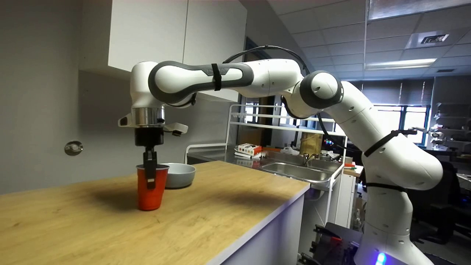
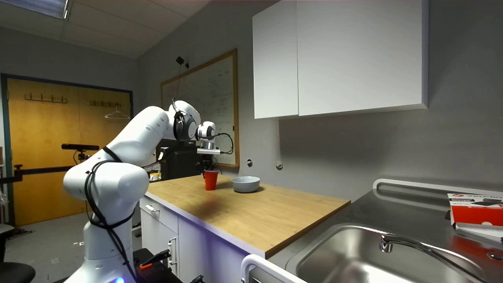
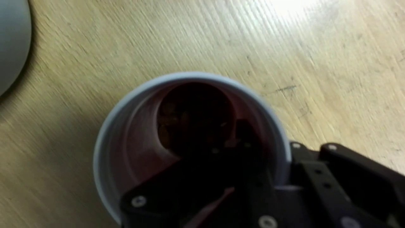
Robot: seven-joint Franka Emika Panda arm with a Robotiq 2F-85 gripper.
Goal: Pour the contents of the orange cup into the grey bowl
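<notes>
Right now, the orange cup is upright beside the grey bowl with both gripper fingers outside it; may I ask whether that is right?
Not quite: the wrist view shows one finger inside the orange cup; the cup is indeed upright beside the grey bowl.

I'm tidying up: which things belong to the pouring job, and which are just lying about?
For the job:
orange cup
contents, dim at its bottom
grey bowl
gripper, one finger inside the cup

Unrelated:
red-and-white box near the sink
whiteboard, a fixture

The Panda arm (image 1: 272, 75) arches high, wrist (image 1: 148, 117) directly above the downward-pointing tool (image 1: 150, 179), its fingers (image 1: 150, 167) nearly together.
</notes>
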